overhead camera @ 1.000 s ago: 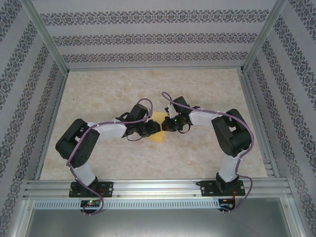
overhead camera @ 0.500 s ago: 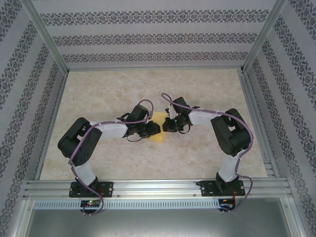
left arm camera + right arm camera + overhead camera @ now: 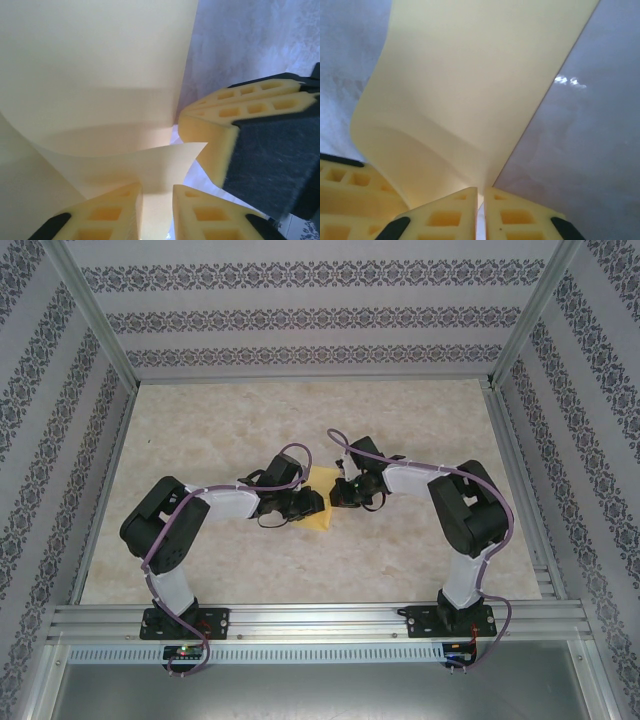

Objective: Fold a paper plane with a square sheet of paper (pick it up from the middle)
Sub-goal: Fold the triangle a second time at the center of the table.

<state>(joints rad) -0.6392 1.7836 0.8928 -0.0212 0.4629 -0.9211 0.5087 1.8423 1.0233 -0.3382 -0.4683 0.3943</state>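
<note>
Square sheet of paper bowed at bench centre. Left gripper at 9 o'clock and right gripper at 3 o'clock, both nearly closed, are at it. Align edges before creasing.

The sheet of paper lies mid-table between both grippers, the left gripper on its left side, the right gripper on its right, tips nearly meeting.
</note>
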